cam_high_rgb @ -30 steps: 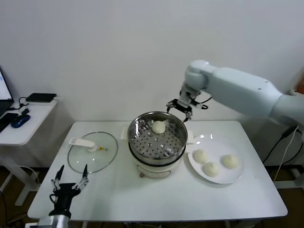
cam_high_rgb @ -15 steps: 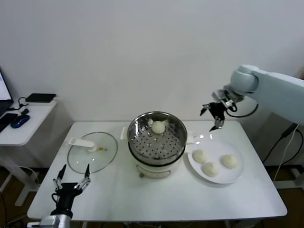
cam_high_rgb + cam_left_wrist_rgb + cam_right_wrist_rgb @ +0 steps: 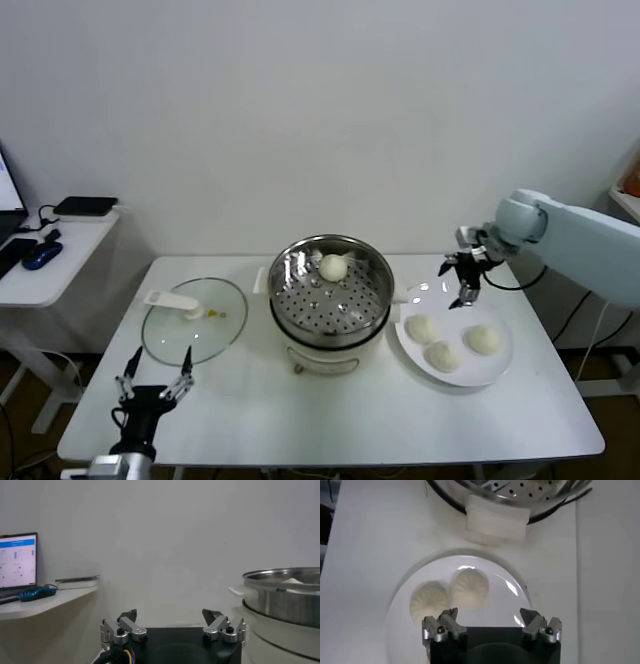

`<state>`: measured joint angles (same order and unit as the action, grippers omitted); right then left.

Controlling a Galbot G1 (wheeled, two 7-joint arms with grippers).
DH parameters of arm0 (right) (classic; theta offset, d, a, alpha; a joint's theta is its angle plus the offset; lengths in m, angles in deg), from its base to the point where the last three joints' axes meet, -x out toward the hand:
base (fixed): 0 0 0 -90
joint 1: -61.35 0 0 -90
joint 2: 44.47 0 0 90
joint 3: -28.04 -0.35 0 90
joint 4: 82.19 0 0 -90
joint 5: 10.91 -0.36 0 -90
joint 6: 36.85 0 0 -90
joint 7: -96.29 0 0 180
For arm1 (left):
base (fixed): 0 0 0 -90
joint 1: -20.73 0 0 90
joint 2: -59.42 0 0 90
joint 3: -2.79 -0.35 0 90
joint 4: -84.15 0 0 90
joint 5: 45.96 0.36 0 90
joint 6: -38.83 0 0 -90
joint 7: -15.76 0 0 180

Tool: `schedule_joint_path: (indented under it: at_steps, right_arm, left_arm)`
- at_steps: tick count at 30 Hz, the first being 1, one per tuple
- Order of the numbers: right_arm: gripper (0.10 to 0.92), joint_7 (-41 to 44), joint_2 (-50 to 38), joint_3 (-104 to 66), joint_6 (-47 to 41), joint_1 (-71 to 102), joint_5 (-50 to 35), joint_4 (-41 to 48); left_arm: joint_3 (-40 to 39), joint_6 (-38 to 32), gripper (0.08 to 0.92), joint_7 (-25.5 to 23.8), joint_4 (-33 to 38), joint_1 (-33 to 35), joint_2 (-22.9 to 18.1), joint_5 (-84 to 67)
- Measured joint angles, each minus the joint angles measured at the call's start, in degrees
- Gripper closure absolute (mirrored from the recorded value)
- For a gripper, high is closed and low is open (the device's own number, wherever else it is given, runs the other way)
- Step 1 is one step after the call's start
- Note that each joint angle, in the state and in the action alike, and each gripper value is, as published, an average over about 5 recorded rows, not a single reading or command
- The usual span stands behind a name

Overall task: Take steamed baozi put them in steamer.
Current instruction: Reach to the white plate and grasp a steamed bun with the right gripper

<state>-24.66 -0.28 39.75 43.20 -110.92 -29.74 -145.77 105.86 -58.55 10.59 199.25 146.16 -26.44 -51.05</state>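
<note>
Since a second ago the right arm has swung away from the steamer's back rim and out over the plate side of the bench, while the left arm has stayed parked.

At the left front edge of the bench [image 3: 300, 415] the left gripper [image 3: 155, 375] hangs idle, its fingers spread and holding nothing. Just beyond it the glass lid [image 3: 195, 320] lies flat.

In the middle stands the steamer [image 3: 332, 290], with one steamed baozi [image 3: 333, 267] already resting on the perforated floor toward the back wall.

To the right sits the white plate [image 3: 490, 372], carrying the remaining three buns [image 3: 422, 328], grouped near its middle. The right gripper [image 3: 463, 280] hovers above the plate's far edge, fingers spread and empty; its wrist view looks straight down on two of the buns [image 3: 470, 587], which lie touching each other.

My judgement is that one of four is placed and the next pick is being lined up. The risk lies in that touching pair: a finger coming down between them could nudge the neighbour or roll it toward the plate's rim. The dough also looks soft, so too firm a squeeze might dent or tear it, and a shallow grip could let it slip on the way to the steamer.
</note>
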Motion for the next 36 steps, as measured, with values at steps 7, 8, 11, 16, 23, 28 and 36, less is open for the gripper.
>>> schedule_joint_path:
  at_steps: [7,8,11,16,23,28,36]
  right_arm:
    - [0.203,0.27,2.59,-2.15,-0.48,4.41,0.80,3.52]
    - [0.203,0.31,2.94,-2.39,-0.51,4.91,0.96,3.95]
    - [0.203,0.34,3.90,-3.13,-0.52,6.26,1.51,5.18]
    - [0.203,0.13,5.48,-4.34,-0.41,8.19,2.44,7.10]
    - [0.203,0.11,7.54,-5.50,-0.41,10.34,3.46,9.50]
    - [0.203,0.13,8.58,-6.42,-0.24,11.54,4.10,10.89]
    - [0.203,0.34,10.08,-7.32,0.22,12.76,4.76,12.88]
  left_arm:
    - [0.27,-0.17,0.177,0.04,-0.35,0.25,-0.07,-0.03]
    - [0.31,-0.23,0.177,0.05,-0.41,0.29,-0.07,-0.05]
    - [0.41,-0.41,0.177,0.07,-0.53,0.38,-0.08,-0.13]
    - [0.46,-0.65,0.177,0.09,-0.84,0.51,-0.07,-0.21]
    - [0.35,-0.72,0.177,0.11,-0.97,0.46,-0.08,-0.21]
    - [0.41,-0.72,0.177,0.11,-0.98,0.46,-0.07,-0.20]
    - [0.58,-0.74,0.177,0.11,-1.16,0.43,-0.02,-0.29]
